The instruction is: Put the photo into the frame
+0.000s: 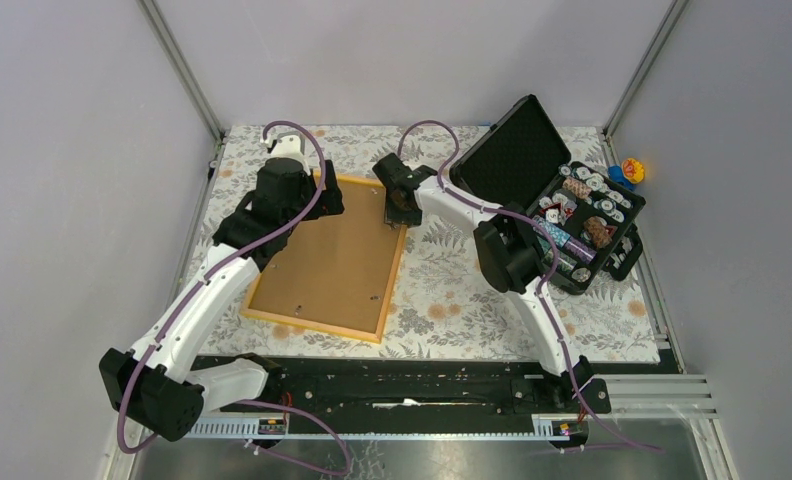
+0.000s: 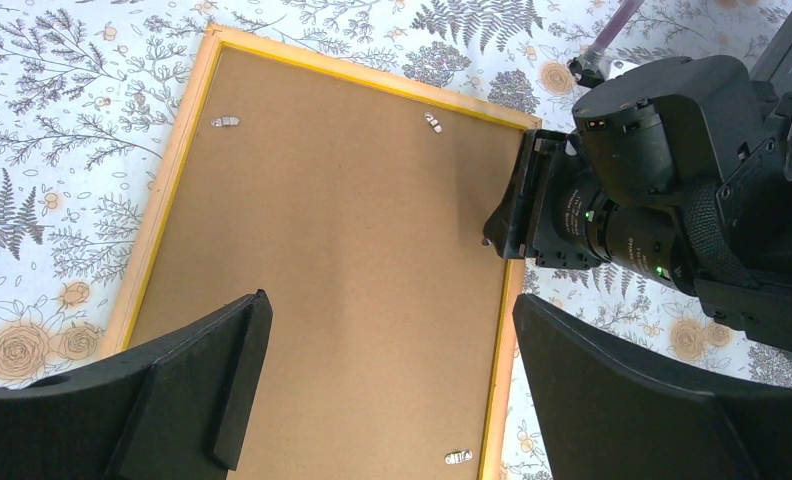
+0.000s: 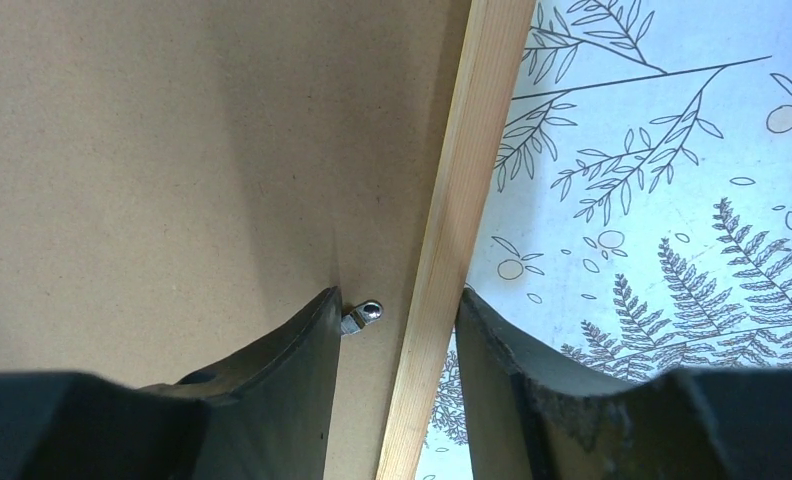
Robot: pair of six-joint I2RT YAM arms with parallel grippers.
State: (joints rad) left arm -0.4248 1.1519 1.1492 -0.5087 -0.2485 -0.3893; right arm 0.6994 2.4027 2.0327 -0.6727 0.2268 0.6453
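The frame point(image 1: 312, 326) lies face down on the floral cloth, and a plain brown backing board point(image 1: 332, 255) fills it. The photo is hidden. My left gripper point(image 1: 324, 198) hovers open over the frame's far left corner. In the left wrist view its jaws point(image 2: 390, 300) stand wide above the board point(image 2: 342, 220). My right gripper point(image 1: 402, 207) is down at the frame's far right edge. In the right wrist view its jaws point(image 3: 397, 300) are partly apart and straddle the wooden rail point(image 3: 462, 180). The inner finger touches a small metal tab point(image 3: 364, 314).
An open black case point(image 1: 562, 210) full of small items stands at the right, close to the right arm. A small colourful toy point(image 1: 632, 170) sits at the far right corner. Grey walls enclose the table on three sides.
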